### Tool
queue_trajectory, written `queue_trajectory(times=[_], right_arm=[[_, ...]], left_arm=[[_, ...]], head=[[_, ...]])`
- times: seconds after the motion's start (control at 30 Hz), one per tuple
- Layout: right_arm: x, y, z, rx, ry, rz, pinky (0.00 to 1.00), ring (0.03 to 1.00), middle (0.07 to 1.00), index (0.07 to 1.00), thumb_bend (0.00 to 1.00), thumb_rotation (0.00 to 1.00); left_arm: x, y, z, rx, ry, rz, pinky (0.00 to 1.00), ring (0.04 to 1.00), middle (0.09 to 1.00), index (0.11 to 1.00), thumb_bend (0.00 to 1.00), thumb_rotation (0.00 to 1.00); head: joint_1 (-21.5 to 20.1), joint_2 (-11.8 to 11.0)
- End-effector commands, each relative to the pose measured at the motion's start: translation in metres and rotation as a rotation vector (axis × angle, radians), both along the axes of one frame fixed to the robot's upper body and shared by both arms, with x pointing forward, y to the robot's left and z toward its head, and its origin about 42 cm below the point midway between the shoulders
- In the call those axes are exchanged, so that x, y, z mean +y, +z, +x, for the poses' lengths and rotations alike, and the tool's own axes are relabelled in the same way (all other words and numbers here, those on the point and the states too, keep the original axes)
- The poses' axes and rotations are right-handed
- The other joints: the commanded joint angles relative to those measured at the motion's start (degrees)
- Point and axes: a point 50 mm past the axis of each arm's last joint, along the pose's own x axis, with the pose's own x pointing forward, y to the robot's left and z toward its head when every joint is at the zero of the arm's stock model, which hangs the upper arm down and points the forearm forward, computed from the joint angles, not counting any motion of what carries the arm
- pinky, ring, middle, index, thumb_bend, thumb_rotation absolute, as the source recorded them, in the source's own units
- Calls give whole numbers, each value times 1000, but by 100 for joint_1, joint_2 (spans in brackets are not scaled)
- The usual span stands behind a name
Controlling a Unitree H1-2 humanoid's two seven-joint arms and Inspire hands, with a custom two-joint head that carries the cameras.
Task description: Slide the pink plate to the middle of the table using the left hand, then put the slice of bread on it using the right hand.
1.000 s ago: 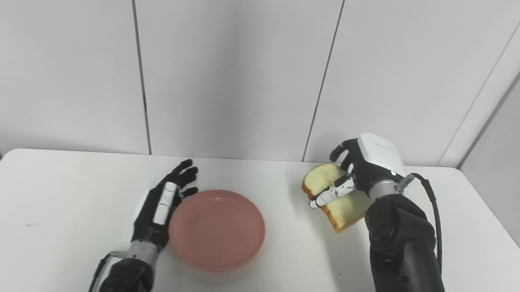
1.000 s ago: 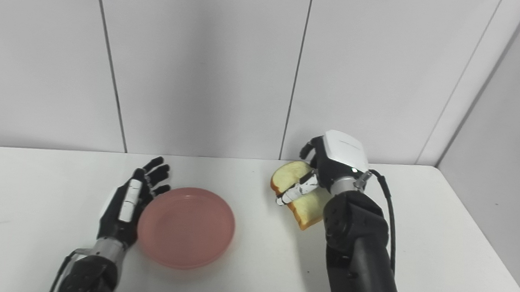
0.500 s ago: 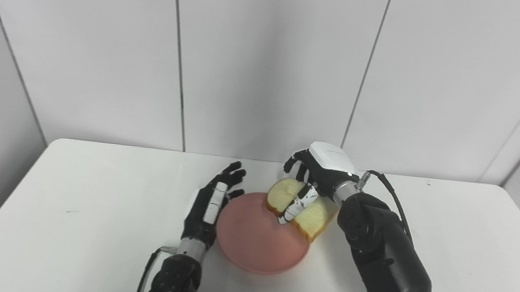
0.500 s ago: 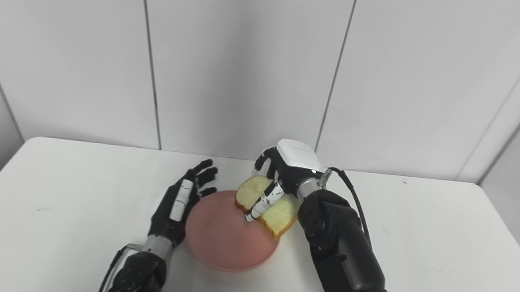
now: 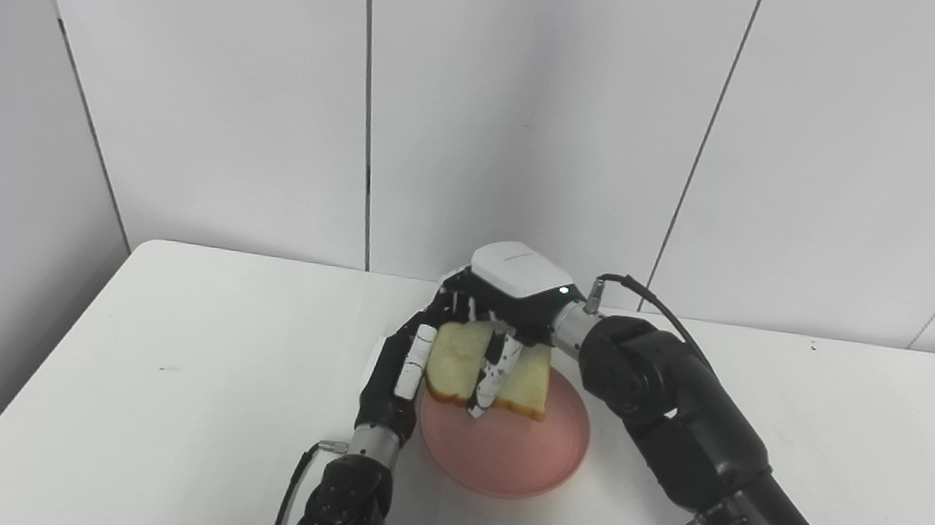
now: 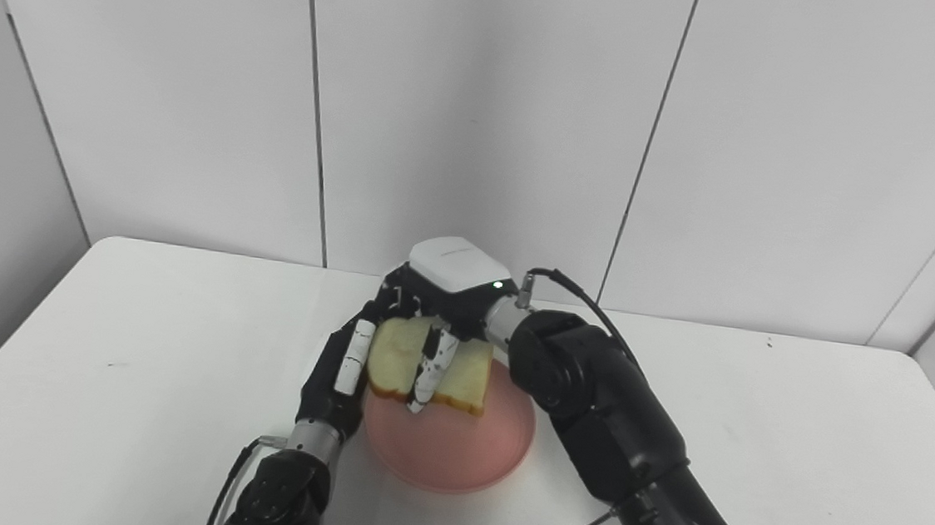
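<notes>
- I see my right hand (image 5: 489, 331) clamped on the bread (image 5: 491, 370): a white finger (image 5: 490, 381) crosses the front face of the slice and the dark fingers sit behind its top edge.
- 1 s ago that hand holds the bread well to the right of the plate (image 5: 515, 458), over bare table (image 5: 175, 373). Half a second ago the slice reaches the plate's right rim. Now it hangs over the plate's back-left part.
- The whole picture shifts across these frames, so I take the head as turning; the plate itself looks to sit where it was, against my left hand (image 5: 394, 373).
- The bread is tilted, its lower crust edge down toward the plate. I cannot say for sure whether that edge already touches the pink surface or floats just above it; the view is too flat there.
- My left hand stands edge-on just beside the plate's left rim, fingers straight and a little apart, holding nothing. The slice's left end now comes right up to those fingers, touching or nearly so.
- My reading: step 1, the slide, looks finished, with the plate near the middle of the table. Step 2 is nearly there, with carry done and release not yet made.
- What I want next is a small lowering and then the fingers opening. The risk is the slice landing on my left hand's fingers and tipping off the rim, so I would draw that hand away first.
</notes>
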Motion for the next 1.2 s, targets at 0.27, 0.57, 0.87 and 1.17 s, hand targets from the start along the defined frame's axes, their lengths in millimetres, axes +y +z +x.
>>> queue_trajectory(times=[0.27,0.57,0.87,1.17], right_arm=[[3,24,1,-71,98,-45,243,309,402,581,918,135],[-5,17,-3,32,28,-155,423,477,547,594,930,117],[-13,3,-3,50,-13,-164,374,433,509,584,971,158],[-25,-1,0,65,-73,-173,406,475,546,592,960,224]], left_arm=[[5,-18,-13,49,13,1,730,869,811,785,855,933],[12,-20,-16,48,9,0,736,853,791,772,860,925],[18,-21,-18,48,6,5,730,837,788,798,900,919],[19,-22,-18,56,6,8,744,854,799,802,903,922]], head=[[-84,50],[-226,90],[-316,101],[-366,102]])
